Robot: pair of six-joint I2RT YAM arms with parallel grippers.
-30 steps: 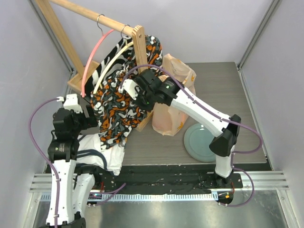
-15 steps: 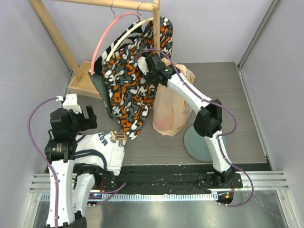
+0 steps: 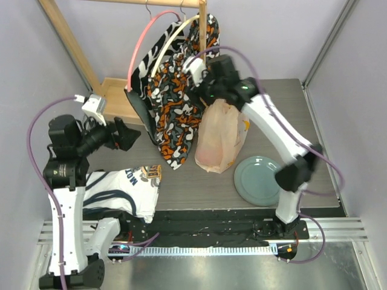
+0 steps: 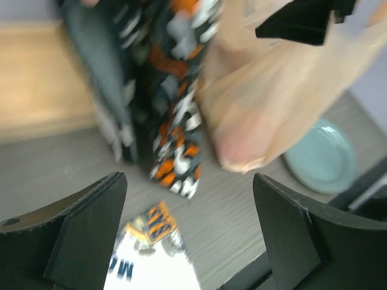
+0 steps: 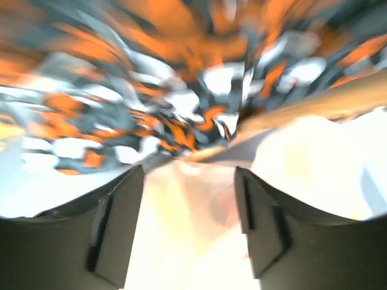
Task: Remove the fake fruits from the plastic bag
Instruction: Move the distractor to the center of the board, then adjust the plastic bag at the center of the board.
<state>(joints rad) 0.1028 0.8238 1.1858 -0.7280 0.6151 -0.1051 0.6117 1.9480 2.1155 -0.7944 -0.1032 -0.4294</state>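
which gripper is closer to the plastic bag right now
Right. The right gripper is at the top of the plastic bag, jaws apart over its upper edge. The left gripper hangs well off to the bag's left, beyond the hanging patterned cloth, open and empty.

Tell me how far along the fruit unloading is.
Done: nothing yet; the plate is bare and no fruit lies outside. In hand: the right pincer stands open at the plastic bag top; the left pincer is open and empty. Left: every fruit; a reddish shape shows through the bag's bottom.
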